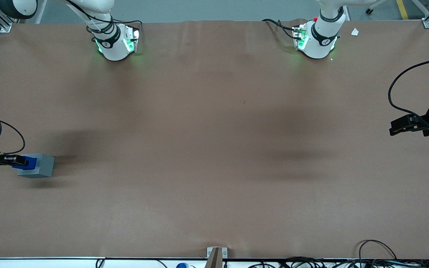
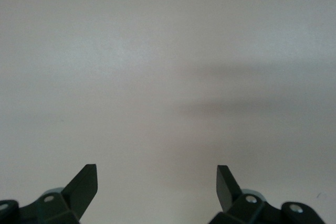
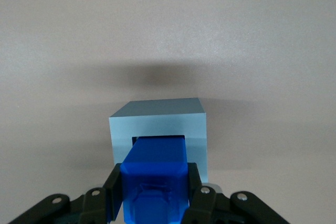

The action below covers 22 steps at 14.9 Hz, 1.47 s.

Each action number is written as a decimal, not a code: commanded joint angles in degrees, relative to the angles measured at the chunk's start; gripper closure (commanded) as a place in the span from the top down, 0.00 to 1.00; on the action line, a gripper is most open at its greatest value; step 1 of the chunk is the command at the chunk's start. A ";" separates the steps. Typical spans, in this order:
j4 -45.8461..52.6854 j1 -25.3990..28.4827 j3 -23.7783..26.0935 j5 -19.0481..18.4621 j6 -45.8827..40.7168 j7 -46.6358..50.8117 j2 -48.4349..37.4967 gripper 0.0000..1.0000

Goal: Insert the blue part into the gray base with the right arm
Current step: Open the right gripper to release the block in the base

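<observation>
The gray base (image 1: 40, 165) lies on the brown table at the working arm's end, its recess facing my gripper. My right gripper (image 1: 15, 160) is above it and shut on the blue part (image 1: 26, 162), whose leading end sits in the recess. In the right wrist view the black fingers (image 3: 112, 186) clamp both sides of the blue part (image 3: 156, 179), and its tip enters the square opening of the gray base (image 3: 157, 119).
The brown table (image 1: 214, 141) spreads wide toward the parked arm's end. Two white arm bases (image 1: 116, 41) stand along the edge farthest from the front camera. Cables (image 1: 378, 253) and a small bracket (image 1: 216, 254) lie at the near edge.
</observation>
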 commanded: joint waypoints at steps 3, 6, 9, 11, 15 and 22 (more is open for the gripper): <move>1.04 -0.65 0.51 -0.14 0.81 0.93 0.66 0.55; 1.04 -0.65 0.51 -0.14 1.17 0.93 1.01 0.86; 1.30 -0.48 0.51 -0.14 1.08 0.93 0.83 1.00; 3.40 -0.04 0.51 -0.14 0.12 1.10 0.57 1.00; 5.78 1.28 0.68 -0.05 -4.61 1.80 -0.83 1.00; 5.78 7.77 0.68 -0.67 -18.41 13.65 -14.35 1.00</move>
